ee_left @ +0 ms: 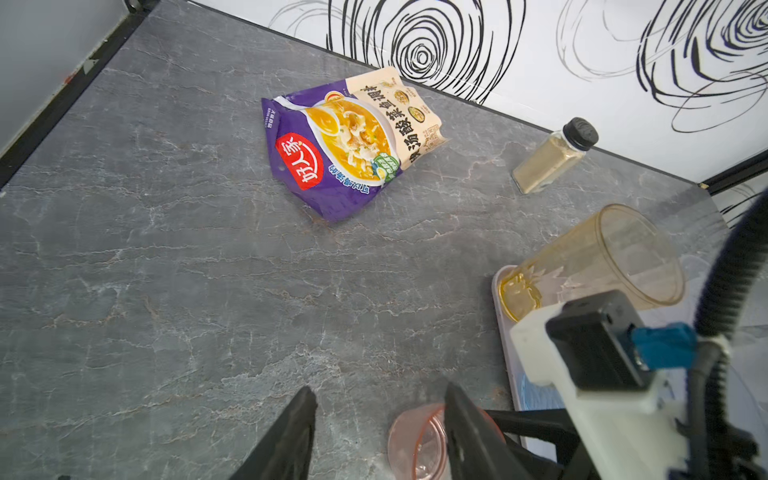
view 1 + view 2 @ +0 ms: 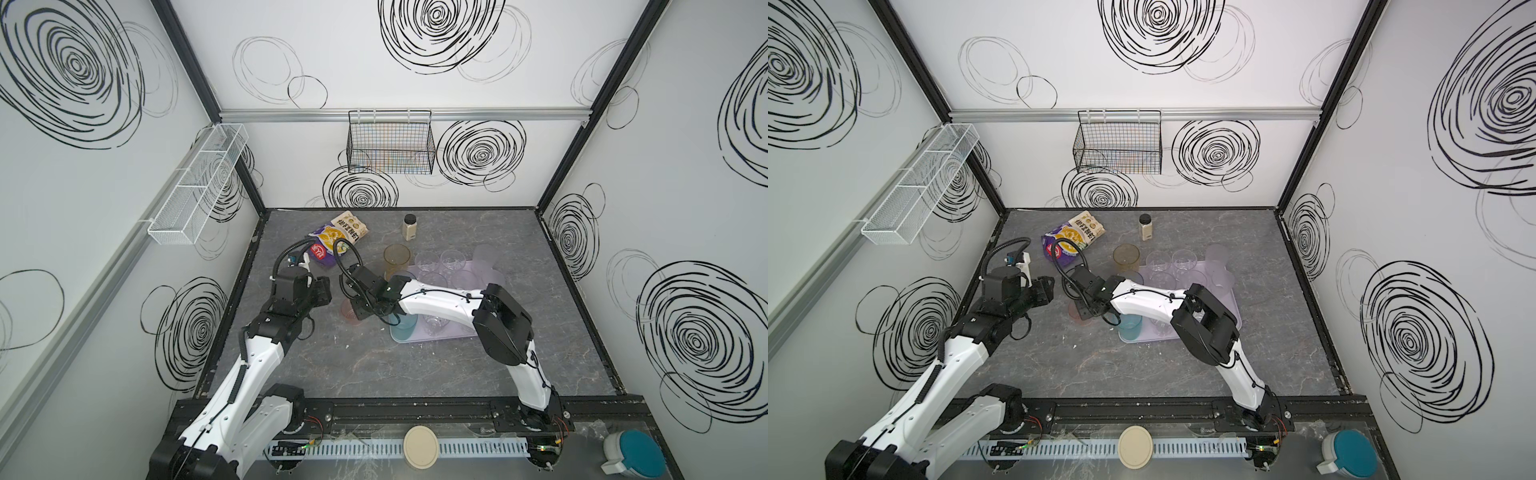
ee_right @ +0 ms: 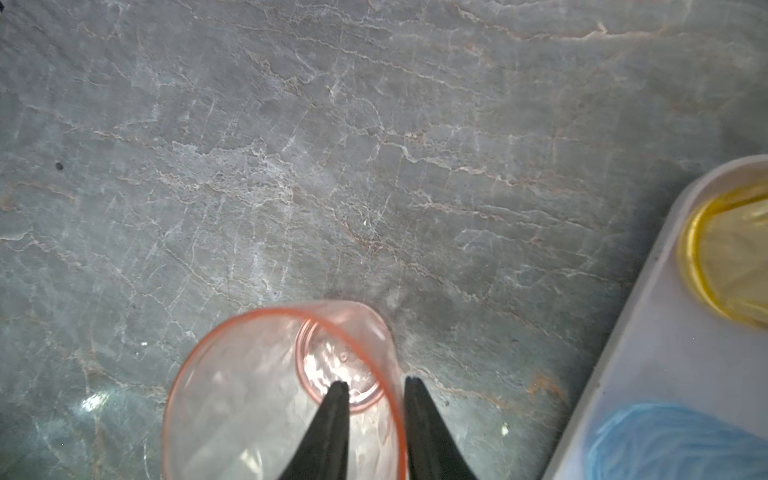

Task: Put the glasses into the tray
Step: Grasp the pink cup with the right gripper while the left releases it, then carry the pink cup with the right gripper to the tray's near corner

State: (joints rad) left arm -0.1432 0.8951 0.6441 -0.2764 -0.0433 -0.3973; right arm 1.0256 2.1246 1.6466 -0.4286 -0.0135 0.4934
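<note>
A short pink glass (image 3: 266, 395) stands on the grey table just left of the tray (image 2: 436, 337), and shows in both top views (image 2: 347, 312) (image 2: 1072, 312). My right gripper (image 3: 376, 382) reaches across the middle and is closing on its wall, one finger inside and one outside. My left gripper (image 1: 381, 388) hovers open beside the pink glass (image 1: 415, 444) with nothing between its fingers. In the lavender tray (image 3: 648, 332) stand a tall amber glass (image 2: 397, 259), a blue glass (image 2: 402, 328), several clear glasses (image 2: 426, 262) and a frosted one (image 2: 484, 254). The right arm hides part of the tray.
One snack bag lies at the back left of the table. A small black-capped jar (image 2: 410, 226) stands behind the tray. A black wire basket (image 2: 390, 145) hangs on the back wall and a white mesh basket (image 2: 199, 183) on the left wall.
</note>
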